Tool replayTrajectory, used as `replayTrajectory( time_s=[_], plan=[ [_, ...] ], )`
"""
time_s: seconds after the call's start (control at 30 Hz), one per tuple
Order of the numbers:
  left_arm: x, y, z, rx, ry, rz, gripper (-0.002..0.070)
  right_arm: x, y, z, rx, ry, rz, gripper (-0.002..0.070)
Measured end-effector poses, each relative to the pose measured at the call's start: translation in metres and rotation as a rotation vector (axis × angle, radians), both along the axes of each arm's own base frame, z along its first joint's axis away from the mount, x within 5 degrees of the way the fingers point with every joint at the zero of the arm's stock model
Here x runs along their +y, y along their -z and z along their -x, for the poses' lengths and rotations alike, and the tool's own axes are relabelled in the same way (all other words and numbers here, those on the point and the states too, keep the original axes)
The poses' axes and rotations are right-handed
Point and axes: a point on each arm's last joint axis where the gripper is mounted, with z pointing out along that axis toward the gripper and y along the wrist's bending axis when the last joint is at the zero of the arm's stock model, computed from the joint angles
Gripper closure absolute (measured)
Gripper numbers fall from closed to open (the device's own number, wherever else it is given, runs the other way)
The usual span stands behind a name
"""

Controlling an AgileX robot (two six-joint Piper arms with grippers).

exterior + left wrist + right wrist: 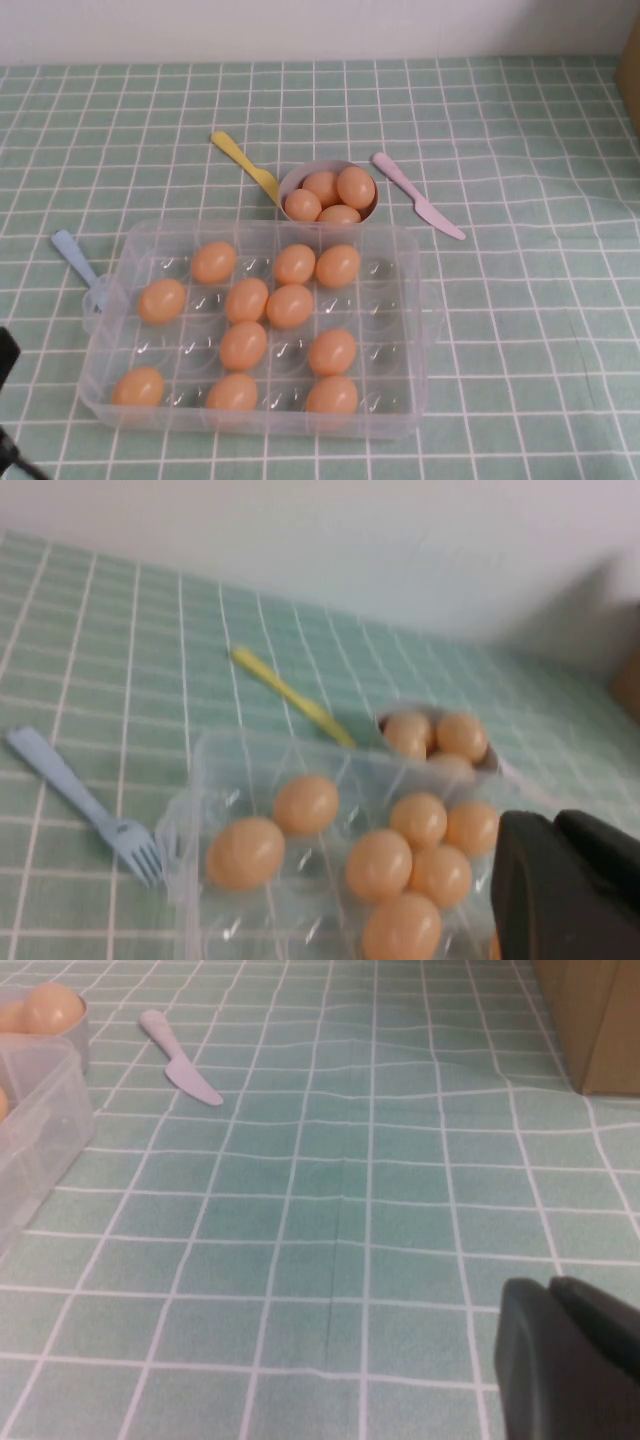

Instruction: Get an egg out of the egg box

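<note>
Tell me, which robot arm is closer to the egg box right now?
The left. The left gripper hangs to the left of the egg box; the right gripper is off beside it, above bare tablecloth.

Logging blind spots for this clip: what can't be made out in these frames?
- Left gripper: left wrist view, cut off by the edge; open or shut unclear.
- Right gripper: right wrist view, likewise cut off.
- Egg box: right wrist view, only a corner inside the edge.
- Bowl: high view, eggs hide its bottom.

No text, label, brand, number or sign can be read; none on any surface here.
</note>
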Motion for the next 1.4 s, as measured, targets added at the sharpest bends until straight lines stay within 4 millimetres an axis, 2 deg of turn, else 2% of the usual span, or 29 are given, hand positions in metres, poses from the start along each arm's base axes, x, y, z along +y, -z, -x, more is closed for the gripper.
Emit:
replayTrajectory(
  time_s=[0.2, 0.37, 0.57, 0.8, 1.0, 1.2, 1.4],
  plan=[
    [-0.01, -0.03, -0.04, 0.344, 0.154, -0.211, 0.0678, 0.0, 0.0, 0.0, 0.0, 0.0, 0.0, 0.0694],
    [-0.015, -0.037, -0.074, 0.528, 0.269, -0.329, 0.0678, 0.0, 0.0, 0.0, 0.0, 0.0, 0.0, 0.0694],
    [-0.019, -0.03, -0.115, 0.678, 0.325, -0.414, 0.0678, 0.0, 0.0, 0.0, 0.0, 0.0, 0.0, 0.0694],
    [-0.047, -0.008, -0.151, 0.862, 0.406, -0.589, 0.0678, 0.0, 0.0, 0.0, 0.0, 0.0, 0.0, 0.0694],
    [-0.07, 0.0, -0.163, 0.966, 0.47, -0.672, 0.0678, 0.0, 0.0, 0.0, 0.0, 0.0, 0.0, 0.0694],
    [-0.072, 0.009, -0.168, 1.007, 0.418, -0.755, 0.0678, 0.0, 0.0, 0.0, 0.0, 0.0, 0.0, 0.0694],
    [-0.073, 0.01, -0.173, 0.973, 0.405, -0.754, 0.0678, 0.0, 0.0, 0.0, 0.0, 0.0, 0.0, 0.0694]
  ],
)
